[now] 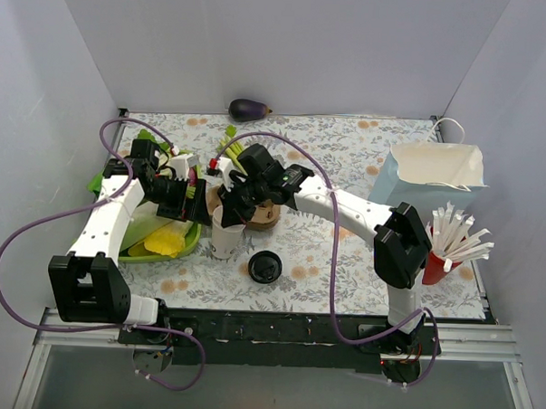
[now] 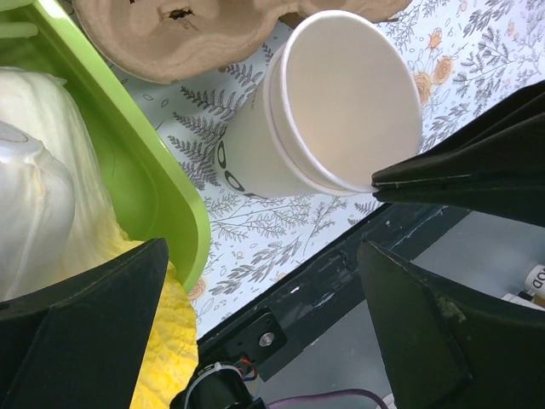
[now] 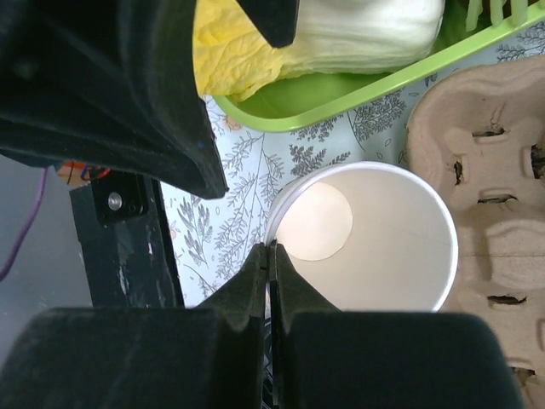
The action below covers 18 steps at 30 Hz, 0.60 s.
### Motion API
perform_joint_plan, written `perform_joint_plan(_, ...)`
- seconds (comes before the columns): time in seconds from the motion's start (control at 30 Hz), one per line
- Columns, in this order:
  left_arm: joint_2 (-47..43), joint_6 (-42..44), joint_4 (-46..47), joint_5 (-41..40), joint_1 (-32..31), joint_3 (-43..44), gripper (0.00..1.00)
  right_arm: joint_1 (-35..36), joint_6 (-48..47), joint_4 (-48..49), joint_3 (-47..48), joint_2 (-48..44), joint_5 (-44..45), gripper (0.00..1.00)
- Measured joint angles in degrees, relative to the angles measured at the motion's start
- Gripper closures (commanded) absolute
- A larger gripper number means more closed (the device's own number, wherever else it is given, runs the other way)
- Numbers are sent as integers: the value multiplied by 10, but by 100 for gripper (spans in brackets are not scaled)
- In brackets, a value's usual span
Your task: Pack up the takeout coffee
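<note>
We see a white paper cup [image 3: 366,239], matt and smooth inside, at the tips of the right end effector [image 3: 271,249]. Beside it the cup carrier [image 3: 485,170] is rough, fibrous brown pulp. Beyond the tips, the tray [image 3: 341,94] is glossy green plastic; the bench [image 3: 238,170] covering looks matt, printed.

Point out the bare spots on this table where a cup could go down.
Free: the cloth at the back between eggplant, paper bag and right arm; a smaller front patch between black lid and red cup, crossed by a purple cable. Crowded: green tray, lidless cup and cardboard carrier, bunched left of centre.
</note>
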Motion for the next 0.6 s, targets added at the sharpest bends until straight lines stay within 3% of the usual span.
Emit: perform_joint_plan(0.6,26,-58,53,32,0,-19,7,-4,52,31,7,6,-5,99)
